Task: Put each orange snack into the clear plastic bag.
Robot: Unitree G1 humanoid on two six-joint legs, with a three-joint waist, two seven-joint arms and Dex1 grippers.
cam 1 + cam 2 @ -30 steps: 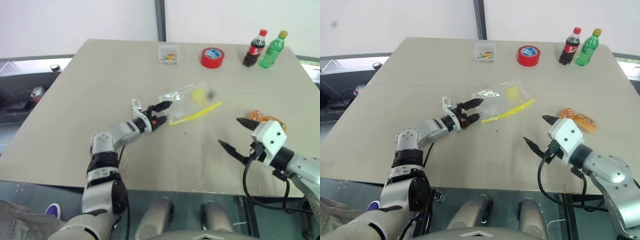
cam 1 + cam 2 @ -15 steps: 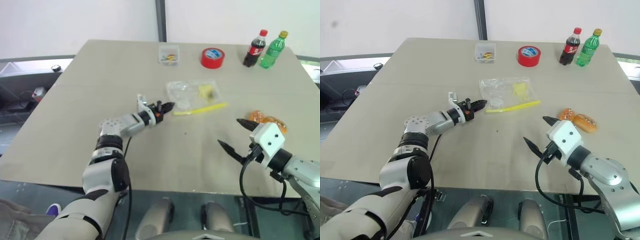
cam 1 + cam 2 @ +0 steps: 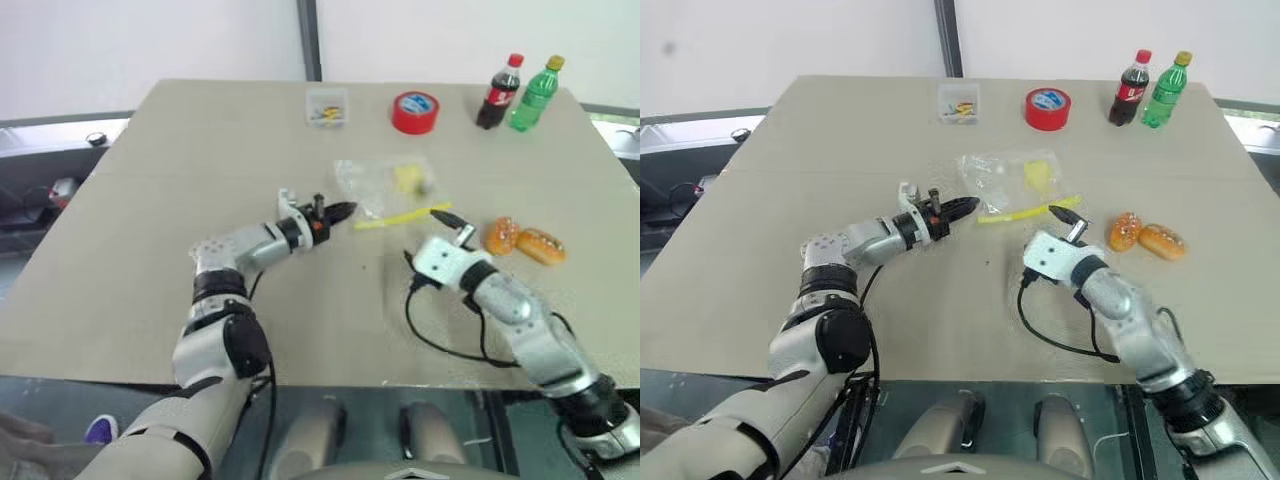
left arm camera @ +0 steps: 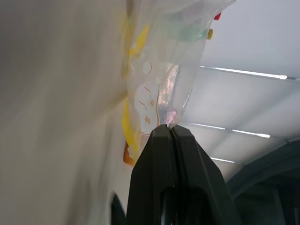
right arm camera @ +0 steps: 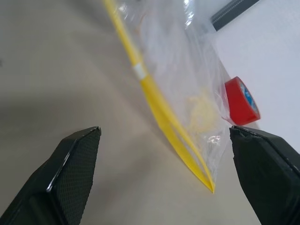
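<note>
Resting on beige table [image 3: 150, 260], centre of the head view: clear plastic bag [image 3: 385, 185], crinkled, yellow strip [image 3: 395, 217] along its lower edge, yellowish patch showing through the film.

Pinching the bag's left corner: left claw [image 3: 338, 212], black fingers pressed together on the film (seen in the left wrist view as closed tips [image 4: 169, 136] with plastic rising from between them).

Lying right of centre, well apart from the bag: orange snacks, two pieces just beside each other; round one [image 3: 500, 236] to the left, elongated one [image 3: 541, 245] to the right. Neither inside the bag.

Positioned between bag and snacks, just below the yellow strip's right end: right claw [image 3: 428, 238], fingers spread wide, nothing between them (right wrist view: both fingers [image 5: 72, 168] apart at the frame's sides, the bag's yellow edge in the gap beyond).

Standing along the far edge of the table, upper part of the frame:
- small clear box [image 3: 327, 106] of coloured bits, upper centre-left
- red tape roll [image 3: 415, 112], upper centre
- dark cola bottle [image 3: 495, 93], red cap, upright
- green bottle [image 3: 532, 95], yellow cap, upright, just beside the cola bottle
</note>
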